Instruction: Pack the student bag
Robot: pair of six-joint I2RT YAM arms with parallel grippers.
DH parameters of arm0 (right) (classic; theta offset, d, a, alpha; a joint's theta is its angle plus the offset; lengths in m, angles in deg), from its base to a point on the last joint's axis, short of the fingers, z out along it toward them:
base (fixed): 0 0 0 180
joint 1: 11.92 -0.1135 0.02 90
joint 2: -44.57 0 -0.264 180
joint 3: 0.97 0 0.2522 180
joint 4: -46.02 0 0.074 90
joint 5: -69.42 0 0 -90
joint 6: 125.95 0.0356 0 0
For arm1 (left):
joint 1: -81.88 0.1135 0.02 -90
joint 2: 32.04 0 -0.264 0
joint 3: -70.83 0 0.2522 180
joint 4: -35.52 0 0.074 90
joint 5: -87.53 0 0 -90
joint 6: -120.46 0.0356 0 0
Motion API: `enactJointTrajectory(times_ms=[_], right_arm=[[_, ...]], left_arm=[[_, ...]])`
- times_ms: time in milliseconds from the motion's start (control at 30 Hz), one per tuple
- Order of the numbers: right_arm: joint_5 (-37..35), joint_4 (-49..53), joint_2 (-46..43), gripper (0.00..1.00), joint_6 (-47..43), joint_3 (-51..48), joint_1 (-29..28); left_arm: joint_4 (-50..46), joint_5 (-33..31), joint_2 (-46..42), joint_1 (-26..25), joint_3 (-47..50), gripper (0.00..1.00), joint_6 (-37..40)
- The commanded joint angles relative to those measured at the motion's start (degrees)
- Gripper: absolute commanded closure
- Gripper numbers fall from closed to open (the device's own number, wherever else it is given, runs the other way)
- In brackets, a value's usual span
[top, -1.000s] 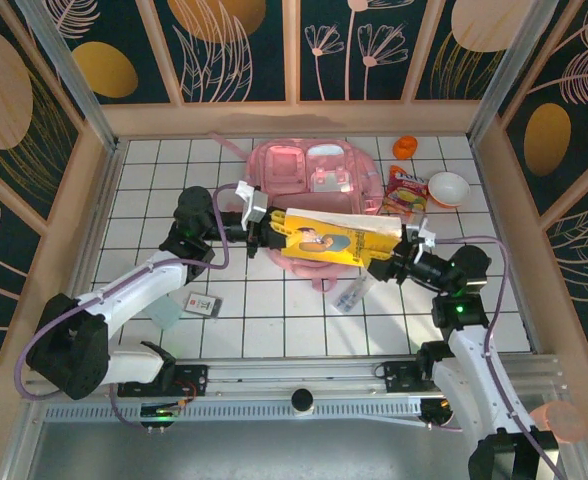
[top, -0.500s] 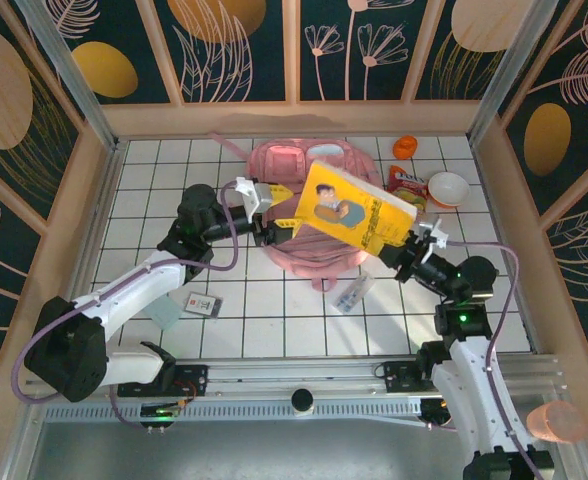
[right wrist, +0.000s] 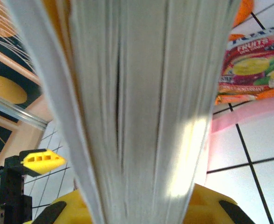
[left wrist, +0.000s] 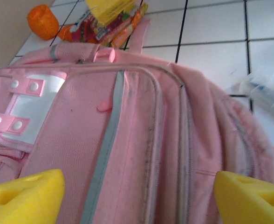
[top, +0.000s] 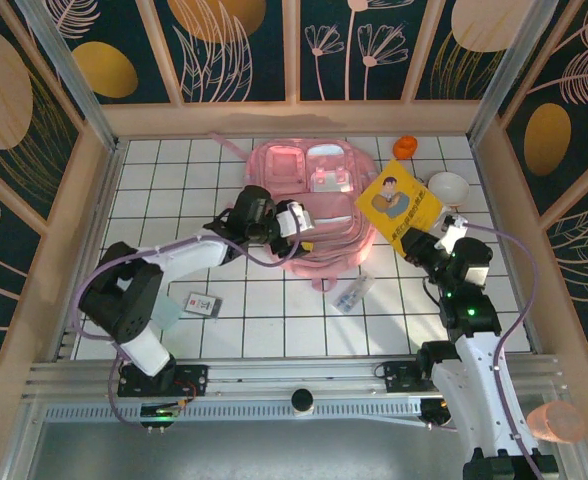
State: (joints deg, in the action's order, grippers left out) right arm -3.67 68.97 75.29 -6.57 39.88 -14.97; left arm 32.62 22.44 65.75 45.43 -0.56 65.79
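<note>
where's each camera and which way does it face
Top external: above, behind both arms, looking down on the table; left gripper by the student bag, right gripper holding the yellow book.
Left wrist: past its open fingers onto the bag's front.
Right wrist: along the book's page edges, fingers below.
Both wrist views catch the snack packet.

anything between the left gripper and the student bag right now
Nothing visible does. The left gripper hangs open right above the student bag, its jaws standing either side of the pink front panel. The yellow book is off to the bag's right, clamped in the right gripper.
</note>
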Motion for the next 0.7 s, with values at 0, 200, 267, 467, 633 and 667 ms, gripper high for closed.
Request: enactJointTrajectory(times_ms=[0,200,267,467,633,667], right_arm=[[-1.35,-3.2,-0.92,1.0,1.02,2.89,-0.02],[0.13,-3.28,-0.99,1.0,1.07,2.12,0.05],[0.31,-3.84,-0.86,1.0,1.16,1.52,0.01],[1.0,-5.46,-0.81,1.0,1.55,0.48,-0.02],[1.29,-4.62,-0.81,1.0,0.97,1.11,-0.02],[1.33,-4.31,-0.79,1.0,0.81,1.25,0.0]], left_arm=[[-2.44,-2.41,3.84,-0.37,-4.08,0.17,5.27],[-7.24,-9.01,8.01,-0.35,-7.57,0.16,11.49],[-9.71,-8.88,8.73,-0.33,-8.58,0.15,13.5],[-15.34,-5.94,10.79,-0.37,-11.43,0.13,16.88],[-13.32,-13.16,13.73,-0.41,-13.2,0.14,17.53],[-12.48,-14.66,14.35,-0.3,-13.55,0.15,17.66]])
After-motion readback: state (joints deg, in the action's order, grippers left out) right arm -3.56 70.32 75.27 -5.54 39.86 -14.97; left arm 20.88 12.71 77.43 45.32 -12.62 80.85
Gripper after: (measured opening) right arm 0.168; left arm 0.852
